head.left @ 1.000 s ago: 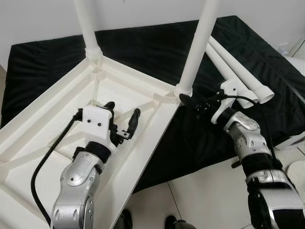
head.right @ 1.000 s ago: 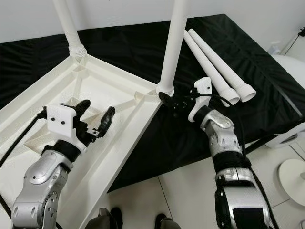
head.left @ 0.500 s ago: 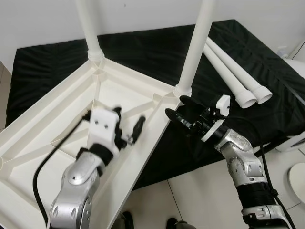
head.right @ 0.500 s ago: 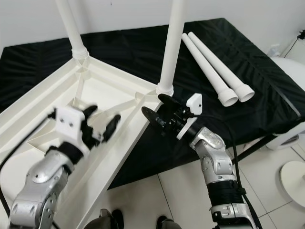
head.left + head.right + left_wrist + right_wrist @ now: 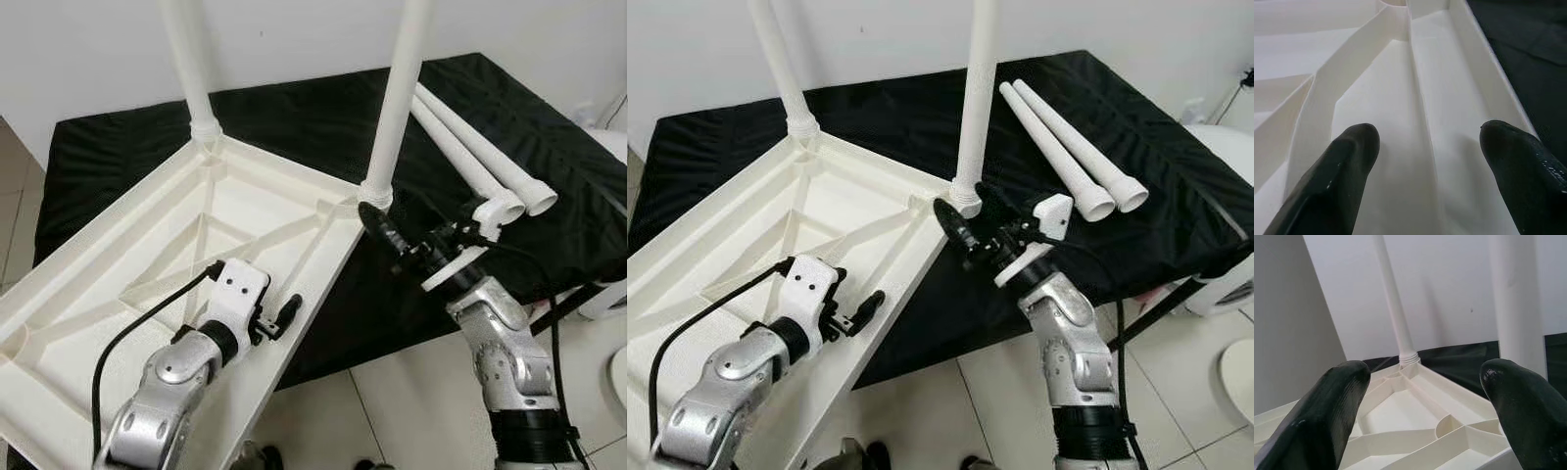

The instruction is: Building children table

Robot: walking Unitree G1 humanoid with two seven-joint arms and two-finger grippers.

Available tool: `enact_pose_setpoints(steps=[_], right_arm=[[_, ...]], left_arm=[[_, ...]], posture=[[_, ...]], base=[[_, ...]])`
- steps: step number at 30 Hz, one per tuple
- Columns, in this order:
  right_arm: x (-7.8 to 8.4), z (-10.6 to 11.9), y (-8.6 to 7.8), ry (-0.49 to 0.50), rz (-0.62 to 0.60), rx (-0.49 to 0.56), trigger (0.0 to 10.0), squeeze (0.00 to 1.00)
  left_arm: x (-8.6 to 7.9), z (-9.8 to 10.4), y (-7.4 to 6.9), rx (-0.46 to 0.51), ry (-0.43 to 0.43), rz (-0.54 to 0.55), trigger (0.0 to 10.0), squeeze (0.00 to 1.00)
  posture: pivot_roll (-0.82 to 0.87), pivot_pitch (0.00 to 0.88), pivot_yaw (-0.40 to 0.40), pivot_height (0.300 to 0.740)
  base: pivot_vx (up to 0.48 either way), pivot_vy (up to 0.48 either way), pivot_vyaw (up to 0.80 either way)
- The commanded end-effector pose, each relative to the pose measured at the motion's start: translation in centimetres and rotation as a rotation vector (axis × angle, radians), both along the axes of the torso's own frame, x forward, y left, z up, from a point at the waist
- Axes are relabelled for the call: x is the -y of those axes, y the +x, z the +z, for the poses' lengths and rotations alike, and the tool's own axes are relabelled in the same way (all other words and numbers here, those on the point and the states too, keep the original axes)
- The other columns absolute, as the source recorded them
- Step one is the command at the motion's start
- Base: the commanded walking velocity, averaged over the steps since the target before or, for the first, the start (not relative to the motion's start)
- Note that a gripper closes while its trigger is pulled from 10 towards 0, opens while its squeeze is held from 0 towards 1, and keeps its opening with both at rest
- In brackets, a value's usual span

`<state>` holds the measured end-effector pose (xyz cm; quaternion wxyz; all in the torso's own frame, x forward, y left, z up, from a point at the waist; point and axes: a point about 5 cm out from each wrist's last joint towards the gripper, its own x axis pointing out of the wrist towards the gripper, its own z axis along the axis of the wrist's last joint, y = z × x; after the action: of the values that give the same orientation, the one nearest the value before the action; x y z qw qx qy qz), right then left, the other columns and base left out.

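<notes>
A white tabletop (image 5: 147, 264) lies upside down, partly on a black-covered platform. Two white legs stand fitted in its far corners: the far leg (image 5: 191, 59) and the near leg (image 5: 397, 88). Two loose legs (image 5: 1058, 127) lie side by side on the cloth at the right. My left gripper (image 5: 269, 318) is open above the tabletop's near rim; in the left wrist view its fingers (image 5: 1352, 161) straddle a rib. My right gripper (image 5: 387, 240) is open just beside the near leg's base, and the right wrist view has that leg (image 5: 1515, 298) close to one finger.
The black cloth (image 5: 294, 108) covers a low platform against a white wall. Tiled floor (image 5: 411, 392) lies in front. A white rounded object (image 5: 607, 294) sits at the right edge. A black cable (image 5: 118, 352) loops from my left wrist.
The camera has shifted. My left gripper has drawn back from the tabletop's middle to its near rim. My right gripper dipped left and returned to the fitted leg's base, fingers now clearly apart.
</notes>
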<state>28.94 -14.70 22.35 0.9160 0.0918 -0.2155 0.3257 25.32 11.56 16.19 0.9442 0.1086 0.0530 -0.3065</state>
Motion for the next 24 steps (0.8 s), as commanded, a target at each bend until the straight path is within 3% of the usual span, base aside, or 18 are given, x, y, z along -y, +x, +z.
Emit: enact_pose_setpoints(steps=[1,6,15,24], right_arm=[[-0.1,0.0,-0.3,0.018,-0.001,-0.005,10.0,0.00],[-0.1,0.1,-0.6,0.025,-0.015,-0.011,10.0,0.00],[0.6,0.0,-1.2,0.023,-0.057,-0.029,10.0,0.00],[1.6,-0.5,-2.0,0.019,-0.114,-0.055,10.0,0.00]], left_arm=[[-0.1,-0.4,-0.3,-0.047,0.006,-0.037,10.0,0.00],[-1.0,-0.6,-0.2,-0.086,0.037,-0.013,10.0,0.00],[-3.0,-1.3,-1.4,-0.174,0.147,0.011,10.0,0.00],[-3.5,-1.1,-2.1,-0.223,0.164,-0.002,9.8,0.00]], posture=[[-0.07,0.100,0.065,0.740],[-0.08,0.106,0.071,0.740],[-0.08,0.120,0.079,0.740],[-0.08,0.126,0.083,0.740]], base=[[0.000,0.000,0.00],[0.000,0.000,0.00],[0.000,0.000,0.00],[0.000,0.000,0.00]])
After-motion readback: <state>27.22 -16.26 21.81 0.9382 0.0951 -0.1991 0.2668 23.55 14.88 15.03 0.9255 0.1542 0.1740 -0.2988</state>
